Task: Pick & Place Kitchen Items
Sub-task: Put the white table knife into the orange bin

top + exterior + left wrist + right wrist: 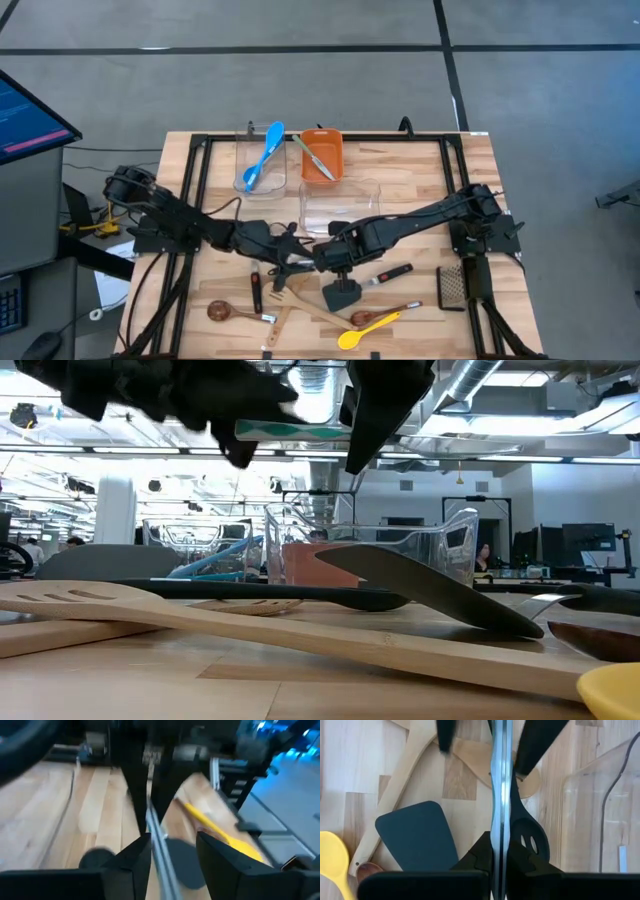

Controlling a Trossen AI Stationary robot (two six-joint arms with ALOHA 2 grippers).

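Both dark arms reach in and meet near the middle of the high view, a bit below center. The left gripper (290, 250) has its fingers (132, 865) spread apart. The right gripper (318, 258) has its fingers (482, 855) pinched tight together.

Honestly nothing readable anywhere here: the monitor (30, 115) left of the table (420, 165) shows lines of text too tiny to make out, and the utensils, tubs and orange bin (322, 155) carry no label, brand or number I can read.
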